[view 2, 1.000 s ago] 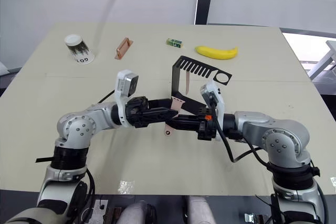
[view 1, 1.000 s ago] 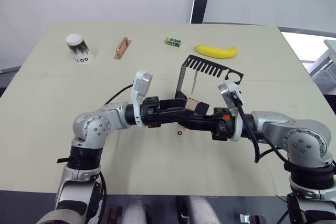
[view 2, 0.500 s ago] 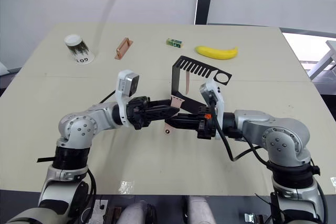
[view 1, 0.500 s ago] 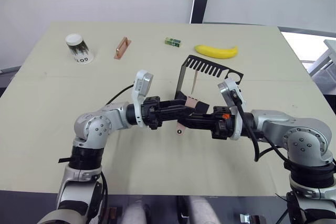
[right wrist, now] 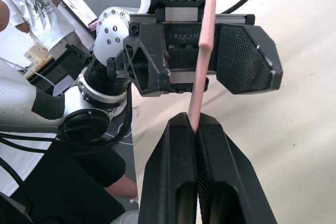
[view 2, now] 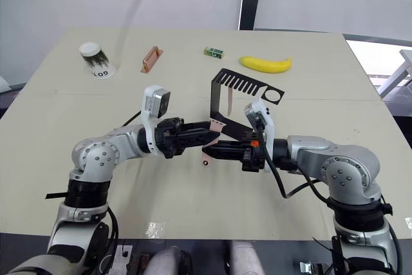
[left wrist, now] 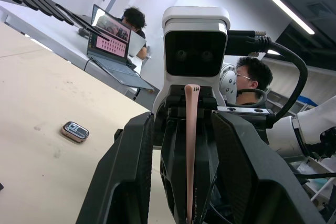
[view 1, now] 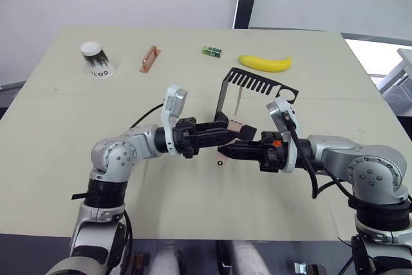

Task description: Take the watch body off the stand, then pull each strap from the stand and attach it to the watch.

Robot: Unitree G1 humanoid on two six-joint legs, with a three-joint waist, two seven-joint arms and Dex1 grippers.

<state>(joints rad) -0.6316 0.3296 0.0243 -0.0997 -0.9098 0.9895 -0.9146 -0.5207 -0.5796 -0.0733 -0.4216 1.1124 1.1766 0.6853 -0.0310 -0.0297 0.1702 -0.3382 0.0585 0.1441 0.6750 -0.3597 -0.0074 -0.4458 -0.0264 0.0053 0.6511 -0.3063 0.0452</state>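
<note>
Pink strap point(right wrist: 202, 61) pinched in closed right claw point(right wrist: 195, 129), held upright between open left claw point(left wrist: 186, 182) fingers, likely for handover; watch body point(left wrist: 75, 131) lies on tabletop point(view 1: 193, 198) beyond.

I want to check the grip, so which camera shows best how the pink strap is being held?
The right wrist view: the strap rises from the shut right gripper, with the left gripper's fingers apart around it. The left wrist view shows it edge-on; in the eye views it is a small pink patch between the grippers.

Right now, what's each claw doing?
Left claw: open, fingers either side of the pink strap.
Right claw: shut on the strap.
</note>
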